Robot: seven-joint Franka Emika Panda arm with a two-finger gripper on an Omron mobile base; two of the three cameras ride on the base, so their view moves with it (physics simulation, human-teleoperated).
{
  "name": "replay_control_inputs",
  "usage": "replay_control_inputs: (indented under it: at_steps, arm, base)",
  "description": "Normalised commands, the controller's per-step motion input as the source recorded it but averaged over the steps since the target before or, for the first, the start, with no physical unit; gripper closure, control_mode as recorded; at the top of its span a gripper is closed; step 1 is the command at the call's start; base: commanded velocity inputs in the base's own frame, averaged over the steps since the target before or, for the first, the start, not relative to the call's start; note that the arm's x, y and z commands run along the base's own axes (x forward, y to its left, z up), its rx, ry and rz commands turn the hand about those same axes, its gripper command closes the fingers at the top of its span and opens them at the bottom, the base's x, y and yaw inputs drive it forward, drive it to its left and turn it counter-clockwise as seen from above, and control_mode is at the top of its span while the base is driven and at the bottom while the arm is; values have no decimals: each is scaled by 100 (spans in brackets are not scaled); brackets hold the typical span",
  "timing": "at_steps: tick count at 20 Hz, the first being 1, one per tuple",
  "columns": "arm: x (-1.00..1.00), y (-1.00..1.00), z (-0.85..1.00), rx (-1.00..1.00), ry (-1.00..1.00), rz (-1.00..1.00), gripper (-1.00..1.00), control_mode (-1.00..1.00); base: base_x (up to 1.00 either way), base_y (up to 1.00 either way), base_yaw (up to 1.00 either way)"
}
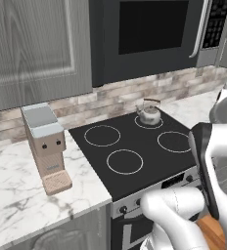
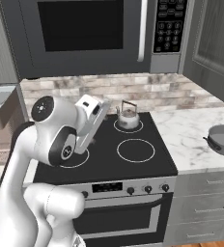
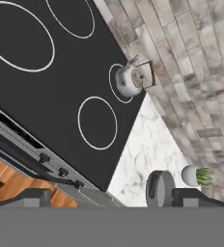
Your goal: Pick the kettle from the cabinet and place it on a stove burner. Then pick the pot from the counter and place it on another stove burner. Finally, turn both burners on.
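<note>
The tool (image 3: 102, 198) was open and empty, high over the stove's front edge. The pot (image 2: 223, 140) sat on the marble table (image 2: 191, 135) right of the cooktop—judged the next pick, needing a reach right. Farthest back, the kettle (image 2: 127, 116) stood on the small rear burner (image 2: 128, 126).
</note>
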Motion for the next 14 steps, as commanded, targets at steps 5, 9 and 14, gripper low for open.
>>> replay_control_inputs:
  at_steps: [5,9,14]
  arm:
    - [-6,-1,0,1,-2,0,-100,-100]
    - [0,0,0,0,0,0,-100,100]
    - [0,0,0,0,0,0,-100,100]
  base:
    - [0,0,0]
    - [-45,-26,-9]
    - [-50,-30,-10]
